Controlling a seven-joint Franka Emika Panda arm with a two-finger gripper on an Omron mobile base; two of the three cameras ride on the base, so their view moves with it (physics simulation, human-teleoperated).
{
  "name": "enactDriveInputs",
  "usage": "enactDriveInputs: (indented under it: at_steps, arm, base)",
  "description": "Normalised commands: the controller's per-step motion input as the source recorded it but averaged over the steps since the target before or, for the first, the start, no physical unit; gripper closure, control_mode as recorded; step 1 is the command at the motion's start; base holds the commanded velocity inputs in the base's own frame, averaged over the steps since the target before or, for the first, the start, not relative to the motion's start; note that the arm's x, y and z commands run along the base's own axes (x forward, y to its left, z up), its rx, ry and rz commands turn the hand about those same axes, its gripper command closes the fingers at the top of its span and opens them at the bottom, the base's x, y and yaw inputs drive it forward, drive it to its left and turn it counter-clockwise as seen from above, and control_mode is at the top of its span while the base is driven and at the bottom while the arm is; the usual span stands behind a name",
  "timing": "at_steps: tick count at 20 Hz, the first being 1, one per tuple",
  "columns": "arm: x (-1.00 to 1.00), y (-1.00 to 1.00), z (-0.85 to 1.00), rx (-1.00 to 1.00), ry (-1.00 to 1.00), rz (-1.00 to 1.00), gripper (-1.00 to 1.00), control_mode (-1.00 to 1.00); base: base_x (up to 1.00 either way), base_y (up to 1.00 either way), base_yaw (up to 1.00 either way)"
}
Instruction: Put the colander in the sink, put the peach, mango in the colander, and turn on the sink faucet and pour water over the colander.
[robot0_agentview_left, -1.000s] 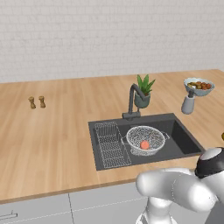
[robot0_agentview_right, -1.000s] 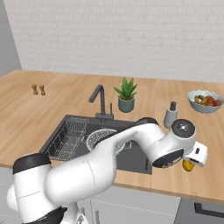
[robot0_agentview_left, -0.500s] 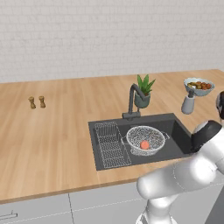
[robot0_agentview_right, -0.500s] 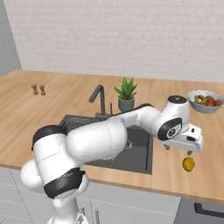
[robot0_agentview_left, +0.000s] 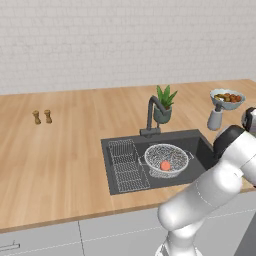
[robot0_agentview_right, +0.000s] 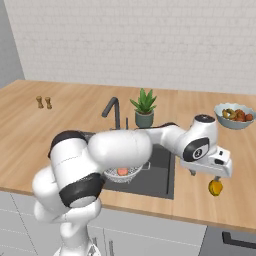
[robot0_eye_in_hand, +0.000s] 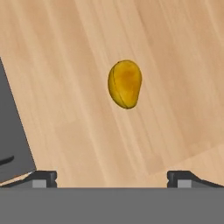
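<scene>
Now the colander (robot0_agentview_left: 166, 159) sits in the sink (robot0_agentview_left: 120, 184), and the peach (robot0_agentview_left: 165, 165) lies inside it, so the step in hand looks like fetching the mango (robot0_eye_in_hand: 125, 83). That fruit lies alone on the wooden desk (robot0_agentview_right: 235, 195), to the right of the sink and near the front edge. It is a small oval, yellow-orange with a darker patch, and it rests on its side. Its round, smooth skin could make it roll or slip when pinched. The jaws (robot0_agentview_right: 216, 176) hang just above it, spread wide open, with nothing between them. Next, I think, the hand should come straight down until the two tips stand on either side of the fruit, then squeeze gently and lift. After that it goes into the colander beside the peach, and the sink faucet (robot0_agentview_left: 151, 114) is not yet running
</scene>
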Motion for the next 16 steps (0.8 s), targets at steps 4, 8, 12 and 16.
enactDriveInputs:
  at_steps: [4,8,12,16]
  arm:
    - [0.26,-0.15,-0.29,0.02,0.01,0.0,-1.0,-1.0]
    - [0.27,-0.43,-0.28,0.04,0.02,0.0,-1.0,-1.0]
    - [0.28,-0.26,-0.24,0.05,0.01,0.01,-1.0,-1.0]
    - [0.23,-0.36,-0.19,0.08,0.0,0.01,-1.0,-1.0]
  base:
    - [0.0,0.0,0.0]
    - [0.0,0.0,0.0]
    - [0.0,0.0,0.0]
    - [0.0,0.0,0.0]
